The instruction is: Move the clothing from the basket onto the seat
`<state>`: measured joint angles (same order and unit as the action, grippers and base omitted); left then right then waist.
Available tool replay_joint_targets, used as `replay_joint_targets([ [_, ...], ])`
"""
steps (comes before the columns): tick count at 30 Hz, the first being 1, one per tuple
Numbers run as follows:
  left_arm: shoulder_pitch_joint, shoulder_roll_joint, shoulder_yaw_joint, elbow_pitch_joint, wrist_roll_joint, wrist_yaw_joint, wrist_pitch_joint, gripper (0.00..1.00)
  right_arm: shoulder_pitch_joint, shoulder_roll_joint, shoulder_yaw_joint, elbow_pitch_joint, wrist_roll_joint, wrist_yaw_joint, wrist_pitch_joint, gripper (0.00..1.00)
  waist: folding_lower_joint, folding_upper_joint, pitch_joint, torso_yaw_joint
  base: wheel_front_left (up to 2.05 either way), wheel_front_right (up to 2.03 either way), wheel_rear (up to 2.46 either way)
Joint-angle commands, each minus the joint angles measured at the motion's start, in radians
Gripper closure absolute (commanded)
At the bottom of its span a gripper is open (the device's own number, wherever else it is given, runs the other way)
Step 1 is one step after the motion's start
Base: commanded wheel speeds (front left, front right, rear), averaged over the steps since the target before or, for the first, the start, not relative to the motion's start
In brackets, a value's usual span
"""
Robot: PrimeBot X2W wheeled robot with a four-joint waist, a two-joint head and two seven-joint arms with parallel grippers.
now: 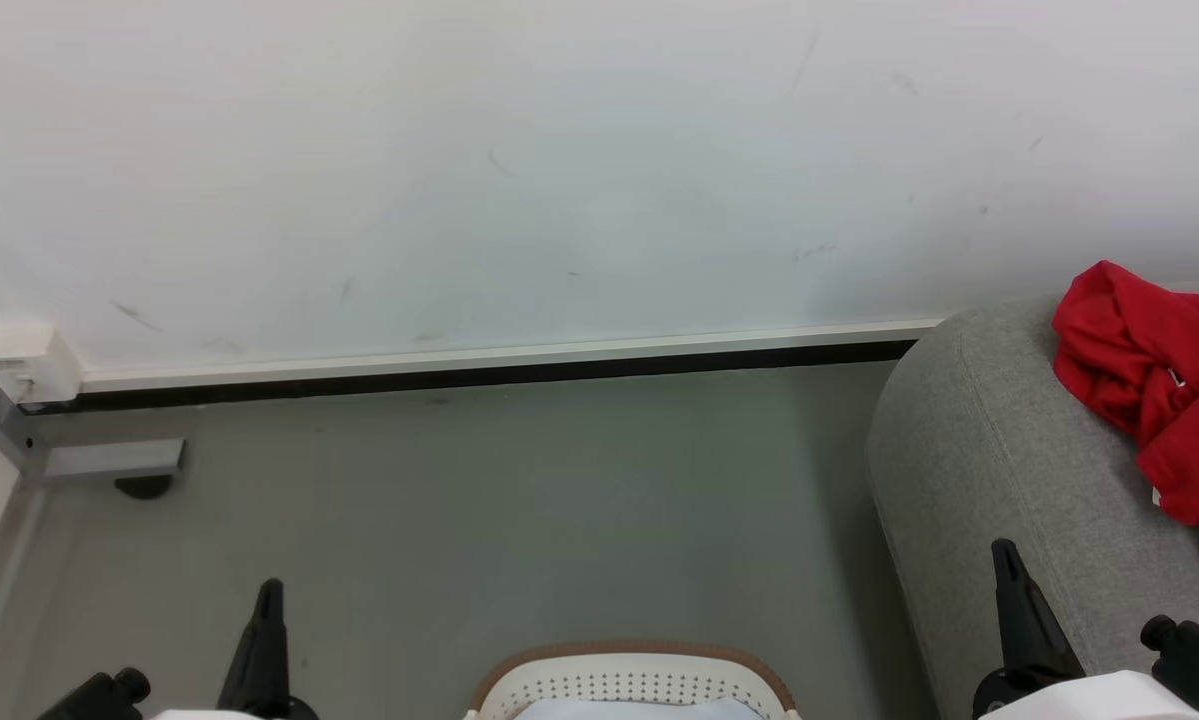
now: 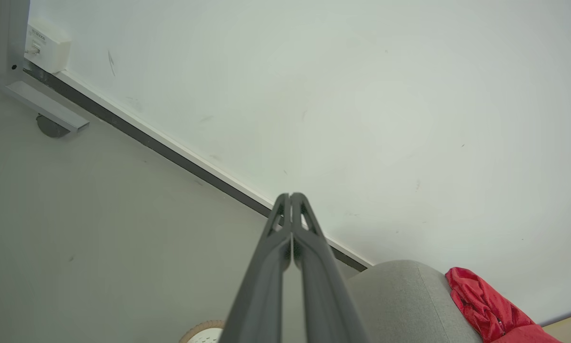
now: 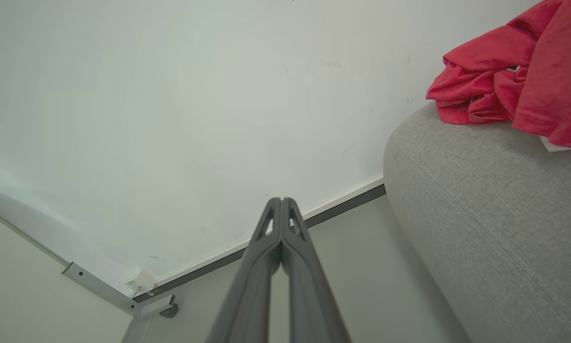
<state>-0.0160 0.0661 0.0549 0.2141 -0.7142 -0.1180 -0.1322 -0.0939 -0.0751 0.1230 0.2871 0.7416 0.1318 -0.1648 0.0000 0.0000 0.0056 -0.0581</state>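
Observation:
Red clothing lies crumpled on the grey seat at the right; it also shows as clothing and clothing in the wrist views. The white basket with its brown rim sits on the floor at the bottom centre, with only its far rim and pale inside in view. My left gripper is at the lower left, shut and holding nothing. My right gripper stands before the seat's rounded end, shut and holding nothing.
A white wall with a dark skirting strip runs across the back. A metal frame foot and a small white box stand at the far left. Grey floor lies between basket and wall.

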Motion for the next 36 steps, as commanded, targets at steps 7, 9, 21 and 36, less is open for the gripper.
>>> replay_joint_targets([
  [7, -0.03, 0.001, 0.011, -0.015, -0.103, 0.004, 0.027, 1.0, -0.021, -0.017, -0.016, -0.02, 0.111, -0.001, 0.019, 1.0, 0.0, 0.0, 0.0, 0.004, 0.0, 0.0, 0.0],
  [9, -0.033, 0.0, 0.014, -0.015, -0.141, 0.005, 0.037, 1.0, -0.021, -0.02, -0.021, -0.022, 0.152, -0.001, 0.027, 1.0, 0.0, 0.0, -0.001, 0.006, 0.0, 0.0, 0.0],
  [21, -0.045, -0.002, 0.022, -0.014, -0.274, 0.008, 0.074, 1.0, -0.023, -0.03, -0.035, -0.027, 0.299, -0.001, 0.052, 1.0, 0.0, 0.0, -0.001, 0.012, 0.0, 0.0, 0.0],
  [36, -0.059, -0.005, 0.032, -0.011, -0.432, 0.011, 0.118, 1.0, -0.024, -0.044, -0.053, -0.032, 0.474, -0.001, 0.083, 1.0, 0.0, 0.0, -0.002, 0.021, 0.0, 0.0, 0.0],
])
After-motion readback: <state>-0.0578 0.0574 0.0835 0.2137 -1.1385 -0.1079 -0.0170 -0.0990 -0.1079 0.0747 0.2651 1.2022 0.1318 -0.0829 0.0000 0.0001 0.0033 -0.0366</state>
